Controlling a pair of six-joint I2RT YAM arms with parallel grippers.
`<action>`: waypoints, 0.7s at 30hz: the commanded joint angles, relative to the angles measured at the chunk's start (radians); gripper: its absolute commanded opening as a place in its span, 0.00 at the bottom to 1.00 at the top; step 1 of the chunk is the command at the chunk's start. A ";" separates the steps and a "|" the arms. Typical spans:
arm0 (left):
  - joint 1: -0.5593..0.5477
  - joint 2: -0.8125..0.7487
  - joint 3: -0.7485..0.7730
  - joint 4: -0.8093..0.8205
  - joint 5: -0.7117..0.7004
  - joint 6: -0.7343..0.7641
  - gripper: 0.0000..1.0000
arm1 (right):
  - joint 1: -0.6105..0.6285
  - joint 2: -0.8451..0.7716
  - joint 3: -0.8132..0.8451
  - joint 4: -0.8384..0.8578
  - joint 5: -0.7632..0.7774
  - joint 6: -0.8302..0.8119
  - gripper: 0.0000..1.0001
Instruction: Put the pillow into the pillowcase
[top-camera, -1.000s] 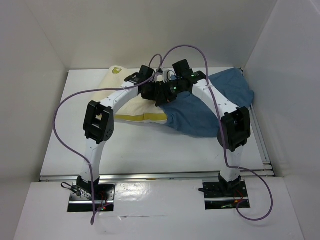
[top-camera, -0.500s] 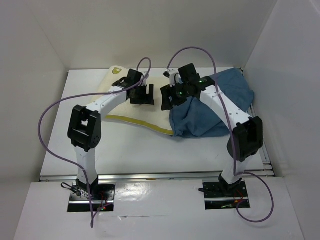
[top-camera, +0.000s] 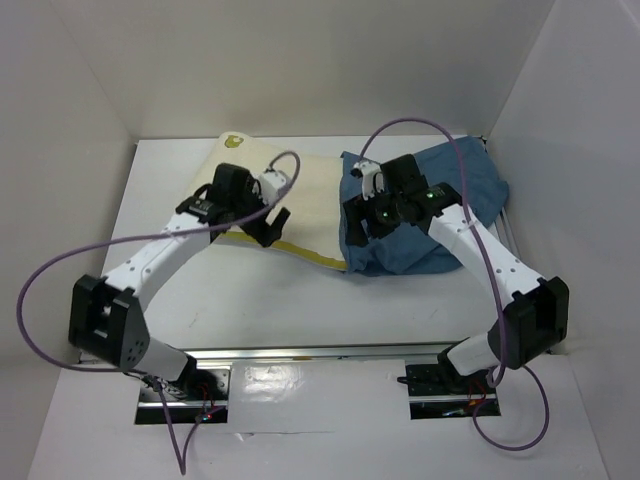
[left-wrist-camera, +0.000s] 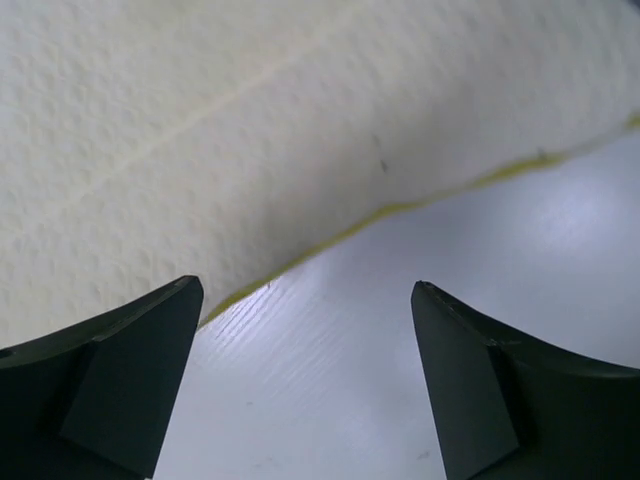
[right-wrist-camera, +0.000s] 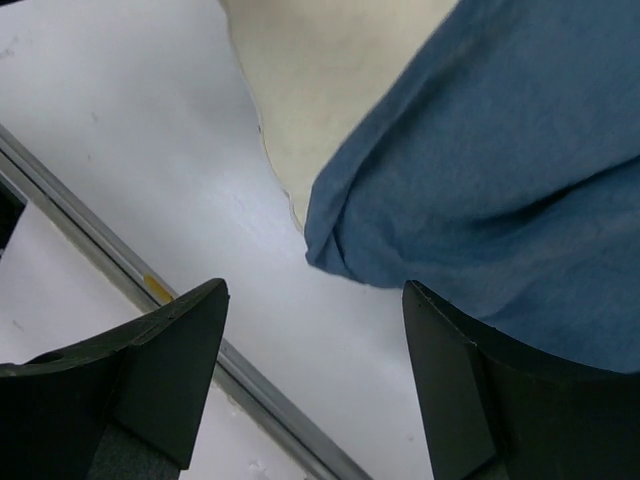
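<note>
White table (top-camera: 300, 300), white walls (top-camera: 300, 70) | pillow (top-camera: 310, 195) end under pillowcase (top-camera: 480, 185) | left hand (left-wrist-camera: 305, 290), right hand (right-wrist-camera: 315, 288) wide, empty

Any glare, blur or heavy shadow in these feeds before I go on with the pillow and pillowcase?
Top external: soft, even light, no glare, only faint shadows under the arms; pillow and pillowcase read clearly. Left wrist: the pillow's texture is blurred, while the left gripper shows as dark, nearly featureless shapes close to the lens. Right wrist: the blue cloth looks slightly soft, without glare.
</note>
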 joint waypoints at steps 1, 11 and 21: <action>-0.012 -0.155 -0.149 0.085 0.067 0.385 1.00 | -0.018 -0.055 -0.065 -0.025 -0.031 0.009 0.78; -0.030 -0.341 -0.567 0.498 0.121 0.749 1.00 | -0.078 -0.021 -0.080 -0.063 -0.118 0.092 0.79; -0.040 -0.067 -0.458 0.743 0.161 0.680 1.00 | -0.078 0.008 -0.051 -0.123 -0.172 0.129 0.81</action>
